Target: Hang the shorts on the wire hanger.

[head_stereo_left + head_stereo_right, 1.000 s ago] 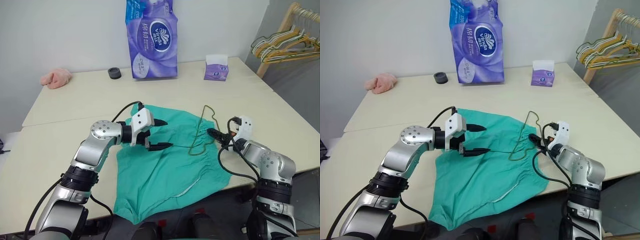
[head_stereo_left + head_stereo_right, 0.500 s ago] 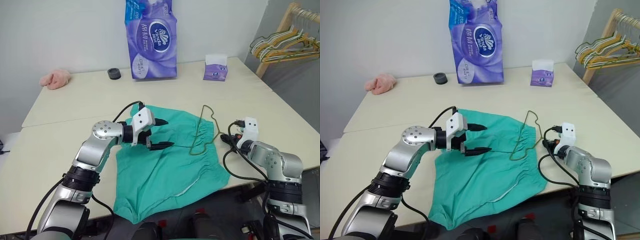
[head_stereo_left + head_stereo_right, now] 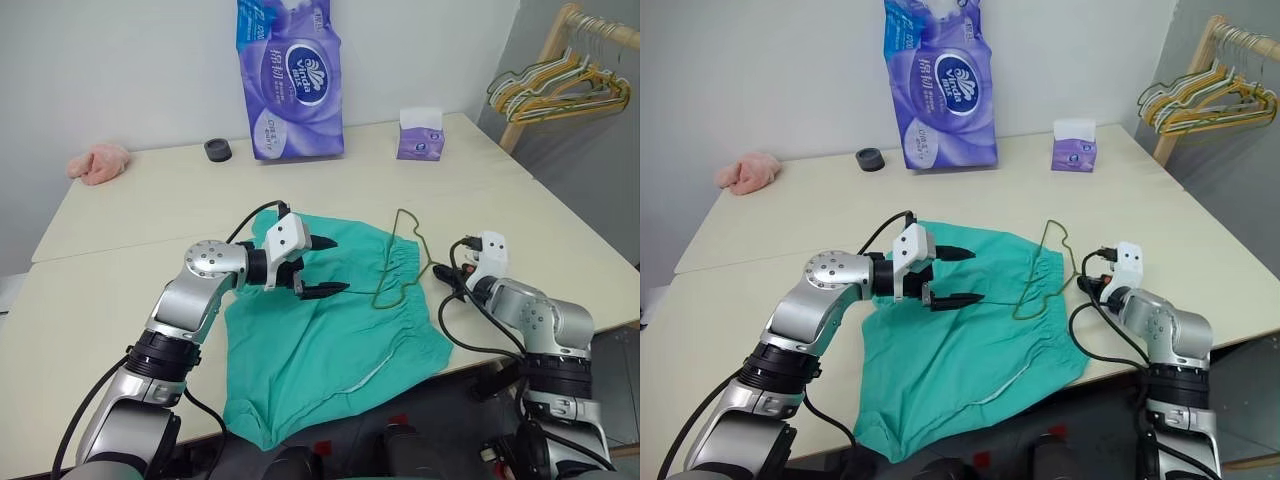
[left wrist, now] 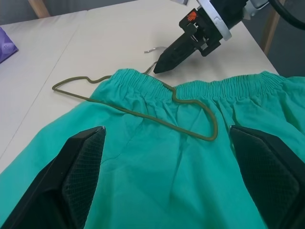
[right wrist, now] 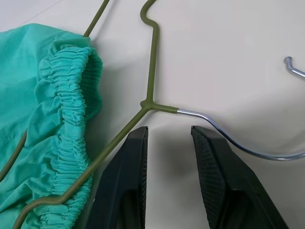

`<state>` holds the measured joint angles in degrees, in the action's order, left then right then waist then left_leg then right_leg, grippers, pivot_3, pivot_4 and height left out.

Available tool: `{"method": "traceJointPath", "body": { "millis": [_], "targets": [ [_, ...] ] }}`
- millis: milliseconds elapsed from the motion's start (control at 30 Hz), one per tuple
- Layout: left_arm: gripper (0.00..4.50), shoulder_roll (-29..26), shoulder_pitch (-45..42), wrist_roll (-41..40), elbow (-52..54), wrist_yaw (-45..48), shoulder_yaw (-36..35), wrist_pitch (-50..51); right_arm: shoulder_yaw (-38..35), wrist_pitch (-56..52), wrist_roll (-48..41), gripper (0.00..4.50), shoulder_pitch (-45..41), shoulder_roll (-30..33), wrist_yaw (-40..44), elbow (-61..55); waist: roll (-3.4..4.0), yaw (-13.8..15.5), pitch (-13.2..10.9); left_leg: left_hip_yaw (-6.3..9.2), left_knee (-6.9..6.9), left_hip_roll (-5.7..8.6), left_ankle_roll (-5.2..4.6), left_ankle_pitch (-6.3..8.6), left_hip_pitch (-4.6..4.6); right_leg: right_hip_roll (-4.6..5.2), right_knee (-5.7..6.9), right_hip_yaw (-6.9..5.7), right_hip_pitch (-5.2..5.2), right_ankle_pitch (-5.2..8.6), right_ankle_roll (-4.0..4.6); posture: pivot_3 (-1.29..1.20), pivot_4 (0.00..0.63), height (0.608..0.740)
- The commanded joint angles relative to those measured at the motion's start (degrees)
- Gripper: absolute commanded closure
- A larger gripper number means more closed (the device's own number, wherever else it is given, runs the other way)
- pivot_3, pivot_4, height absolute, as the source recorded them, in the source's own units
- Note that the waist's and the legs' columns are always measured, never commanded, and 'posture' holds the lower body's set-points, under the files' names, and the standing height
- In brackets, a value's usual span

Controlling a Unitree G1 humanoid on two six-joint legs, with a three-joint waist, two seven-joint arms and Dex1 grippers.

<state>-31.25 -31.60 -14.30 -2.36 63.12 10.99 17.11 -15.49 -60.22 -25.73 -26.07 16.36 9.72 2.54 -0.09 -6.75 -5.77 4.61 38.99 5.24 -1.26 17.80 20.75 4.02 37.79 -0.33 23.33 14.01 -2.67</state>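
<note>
The loose teal-green cloth shorts (image 3: 320, 330) lie flat on the beige table (image 3: 150, 200). The thin olive wire hanger (image 3: 400, 262) lies across their gathered waistband, its hook just ahead of the right gripper (image 5: 167, 138), whose fingers stand narrowly apart, empty. The left gripper (image 3: 325, 268) hovers spread wide above the shorts.

The shorts (image 3: 330, 330) lie spread on the table (image 3: 130, 220) at its near edge, one leg hanging over it. The wire hanger (image 3: 400, 262) rests on their three o'clock side, partly on the waistband, partly on the bare table. At twelve o'clock a tissue pack (image 3: 290, 80) stands by the wall, a small ring (image 3: 217, 150) just at its nine o'clock, a tissue box (image 3: 420, 135) at its three. A cloth lump (image 3: 97, 163) lies at ten o'clock; a hanger rack (image 3: 560, 80) stands off the table at two.
</note>
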Motion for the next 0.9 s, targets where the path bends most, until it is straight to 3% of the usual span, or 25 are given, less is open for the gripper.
{"method": "traceJointPath", "body": {
  "millis": [33,333,767,900],
  "targets": [
    [0.11,-0.8,-0.2,-1.1,2.2,1.1,-0.9,0.0,2.4,1.2,1.1,2.97,-1.9,-0.3,0.6,1.1,0.00,-0.1,0.0,0.00,0.00,0.00,0.00,0.00,0.00,0.00,0.01,0.00,0.00,0.00,0.00,-0.21,0.077,0.740],
    [0.11,-2.1,-0.3,-0.4,0.7,0.5,-2.2,-0.9,8.4,3.8,4.7,2.97,-3.7,1.1,3.4,4.0,0.00,-1.4,0.0,0.01,0.00,0.00,0.02,-0.02,0.00,0.00,0.02,0.01,0.01,0.00,0.00,-0.21,0.074,0.740],
    [0.11,-2.4,0.0,-0.5,0.8,-0.6,-2.4,-1.0,5.4,3.5,3.2,2.97,-6.1,-0.6,4.1,4.8,0.01,-1.6,0.0,0.02,0.00,0.00,0.02,-0.06,-0.05,-0.01,0.17,0.02,0.04,-0.01,0.01,-0.20,0.065,0.740],
    [0.11,-2.3,-0.2,-0.4,0.6,-0.7,-2.5,-1.2,10.0,8.8,7.8,2.97,-5.2,2.1,5.3,2.9,0.01,-1.6,0.0,0.01,0.00,0.01,0.09,-0.10,-0.01,-0.01,0.16,0.04,0.08,-0.01,0.02,-0.20,0.065,0.740]
  ]
}}
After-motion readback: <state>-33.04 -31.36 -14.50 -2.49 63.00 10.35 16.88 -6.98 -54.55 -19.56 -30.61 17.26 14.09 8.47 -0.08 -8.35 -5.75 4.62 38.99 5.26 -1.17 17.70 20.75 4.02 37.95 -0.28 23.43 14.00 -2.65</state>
